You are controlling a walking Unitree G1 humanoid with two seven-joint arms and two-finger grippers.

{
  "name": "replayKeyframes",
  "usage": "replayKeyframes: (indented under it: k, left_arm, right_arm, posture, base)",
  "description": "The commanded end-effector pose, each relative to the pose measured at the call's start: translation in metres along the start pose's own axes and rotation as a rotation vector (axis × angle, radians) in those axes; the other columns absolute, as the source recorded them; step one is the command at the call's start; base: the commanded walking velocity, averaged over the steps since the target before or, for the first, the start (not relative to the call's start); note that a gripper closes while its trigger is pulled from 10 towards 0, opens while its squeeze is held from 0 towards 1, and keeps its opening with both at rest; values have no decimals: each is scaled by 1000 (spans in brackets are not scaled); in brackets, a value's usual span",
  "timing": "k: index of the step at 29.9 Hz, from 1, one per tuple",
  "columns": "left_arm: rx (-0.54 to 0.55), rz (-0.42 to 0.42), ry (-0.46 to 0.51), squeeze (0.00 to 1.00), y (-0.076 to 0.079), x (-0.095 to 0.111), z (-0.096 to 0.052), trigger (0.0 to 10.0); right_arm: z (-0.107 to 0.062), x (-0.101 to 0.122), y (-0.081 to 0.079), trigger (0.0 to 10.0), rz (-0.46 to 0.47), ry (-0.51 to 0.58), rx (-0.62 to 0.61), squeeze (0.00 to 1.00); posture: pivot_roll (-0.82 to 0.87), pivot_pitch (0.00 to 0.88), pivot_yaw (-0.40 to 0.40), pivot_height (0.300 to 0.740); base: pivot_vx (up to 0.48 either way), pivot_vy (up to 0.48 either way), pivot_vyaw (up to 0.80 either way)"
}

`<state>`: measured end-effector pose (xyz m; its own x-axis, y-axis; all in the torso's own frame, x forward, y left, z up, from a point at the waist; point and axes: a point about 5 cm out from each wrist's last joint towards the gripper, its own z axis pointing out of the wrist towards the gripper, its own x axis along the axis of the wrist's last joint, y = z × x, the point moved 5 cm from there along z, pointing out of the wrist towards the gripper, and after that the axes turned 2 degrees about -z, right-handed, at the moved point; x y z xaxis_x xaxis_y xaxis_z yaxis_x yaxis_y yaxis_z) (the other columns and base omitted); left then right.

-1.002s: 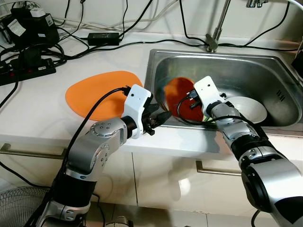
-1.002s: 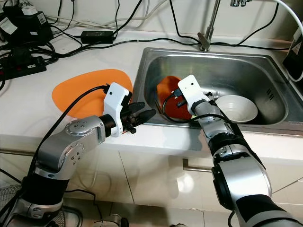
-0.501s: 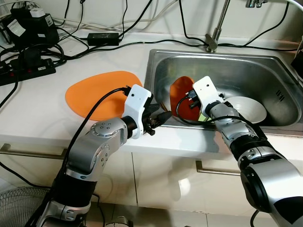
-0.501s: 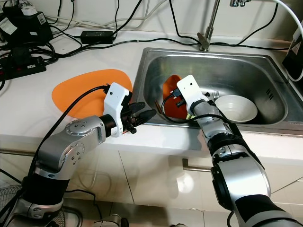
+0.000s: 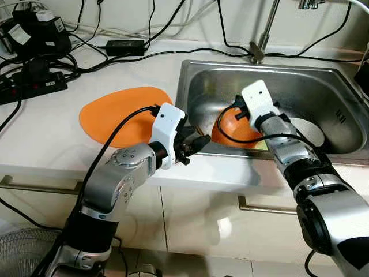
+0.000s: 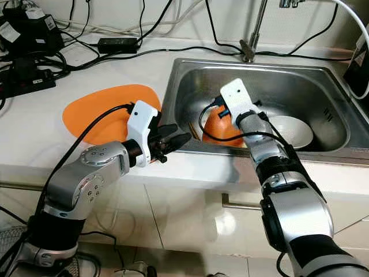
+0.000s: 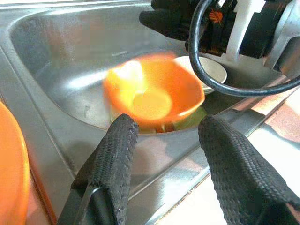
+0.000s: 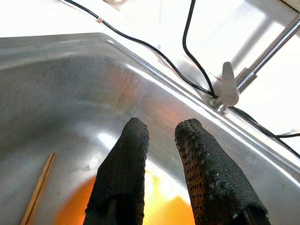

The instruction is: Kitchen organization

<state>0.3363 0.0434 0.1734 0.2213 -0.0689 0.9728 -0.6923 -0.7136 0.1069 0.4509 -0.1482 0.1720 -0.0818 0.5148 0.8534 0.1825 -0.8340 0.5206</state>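
An orange bowl (image 5: 237, 130) lies open side up on the floor of the steel sink (image 5: 242, 64), blurred in the left wrist view (image 7: 152, 96). My right gripper (image 8: 161, 129) hovers just above the bowl, open, with nothing between its fingers. My left gripper (image 5: 197, 142) is open too and hangs over the sink's front left rim, pointing at the bowl from a short way off. A white bowl (image 5: 307, 130) sits in the sink to the right of the orange one.
A flat orange plate (image 5: 124, 112) lies on the white counter left of the sink. Something green (image 7: 193, 119) peeks from under the orange bowl, and a chopstick (image 8: 40, 187) lies in the sink. The faucet (image 5: 262, 43) stands behind; power strips and cables (image 5: 34, 75) crowd the back left.
The right gripper let go of the orange bowl and rose; the bowl went from standing on its edge to lying on the sink floor. The left arm stayed put.
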Motion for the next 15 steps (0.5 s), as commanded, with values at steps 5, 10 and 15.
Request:
replayKeyframes:
  k: [5,10,15]
  left_arm:
    - [3,19,8,0,0,2,0,10000]
    - [52,21,63,0,-7,11,-1,10000]
    - [227,3,245,0,-37,40,-7,10000]
  right_arm:
    - [1,8,4,10000,19,32,-20,0]
    - [0,10,0,10000,98,57,-15,0]
    - [-1,21,-2,10000,261,131,-15,0]
  posture:
    - [108,34,-2,740]
    - [107,38,-2,740]
    - [108,43,-5,740]
  base:
    - [0,0,0]
    - [0,0,0]
    - [0,0,0]
